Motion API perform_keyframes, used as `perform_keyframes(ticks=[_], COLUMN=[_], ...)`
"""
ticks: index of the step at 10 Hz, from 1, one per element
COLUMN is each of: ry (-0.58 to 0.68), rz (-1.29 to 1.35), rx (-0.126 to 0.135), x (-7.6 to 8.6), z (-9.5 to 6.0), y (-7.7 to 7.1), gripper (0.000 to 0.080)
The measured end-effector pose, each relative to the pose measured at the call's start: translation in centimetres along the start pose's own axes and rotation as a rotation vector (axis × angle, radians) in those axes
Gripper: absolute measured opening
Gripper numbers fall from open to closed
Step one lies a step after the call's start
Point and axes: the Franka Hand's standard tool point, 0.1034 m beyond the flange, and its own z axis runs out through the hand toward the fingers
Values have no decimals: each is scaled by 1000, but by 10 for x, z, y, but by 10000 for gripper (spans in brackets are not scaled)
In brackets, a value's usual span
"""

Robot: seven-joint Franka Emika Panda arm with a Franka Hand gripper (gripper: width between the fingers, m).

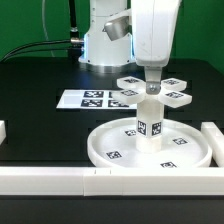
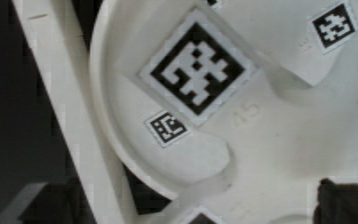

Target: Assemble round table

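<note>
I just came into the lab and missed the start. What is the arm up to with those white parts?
The Panda arm is putting a small round table together. The round disc lies flat on the black table between white rails, and the post stands upright at its middle. The gripper is directly over the post at the cross-shaped piece, which sits on the post's top. The gripper is open and does not grip that piece. The marker board lies behind.

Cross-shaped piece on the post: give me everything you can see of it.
The small white plastic cross-shaped piece looks matte, with four square-ended arms that each carry a black-and-white square tag on top. It lies level on top of the short thick white four-sided post, which stands upright in the large round rimmed white disc. The arm's hand comes down onto its centre; it is open and not gripping.
</note>
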Motion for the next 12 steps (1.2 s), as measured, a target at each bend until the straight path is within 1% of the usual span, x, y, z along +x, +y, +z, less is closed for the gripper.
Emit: perform_keyframes(ticks=[2, 4, 5, 6, 10, 12], ry=[-9, -11, -11, -13, -17, -20], rz=[-26, -24, -21, -20, -13, -8], rx=[5, 10, 11, 19, 28, 39], x=[2, -2, -3, -5, -11, -12], z=[3, 7, 10, 13, 16, 23], y=[-9, -11, -14, -18, -20, -23], gripper=[648, 648, 648, 648, 648, 648])
